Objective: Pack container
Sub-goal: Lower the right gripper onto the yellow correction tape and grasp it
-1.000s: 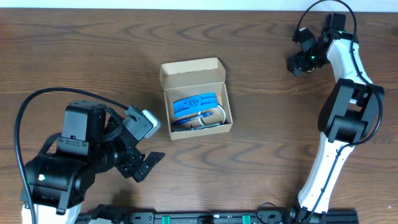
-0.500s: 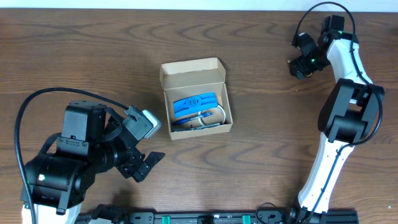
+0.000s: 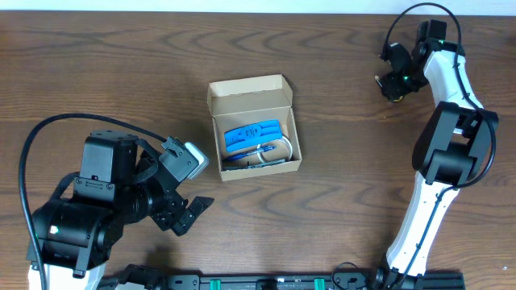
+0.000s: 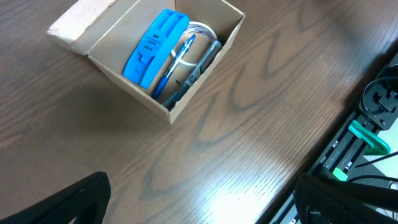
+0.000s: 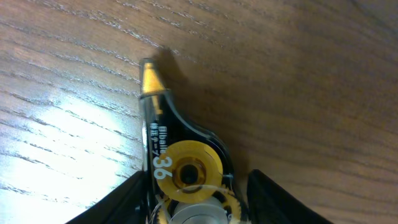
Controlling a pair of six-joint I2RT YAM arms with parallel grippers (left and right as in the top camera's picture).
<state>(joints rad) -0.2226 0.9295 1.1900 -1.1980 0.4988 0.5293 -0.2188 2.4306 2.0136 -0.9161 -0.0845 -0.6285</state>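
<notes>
The container sits open at table centre, lid flap back toward 12 o'clock, a blue piece and pens inside. From the right gripper, far corner, closing around a correction tape dispenser, the container lies at about 8 o'clock, well apart. The left gripper, fingers apart and empty, is nearer, container at its 1 o'clock.
</notes>
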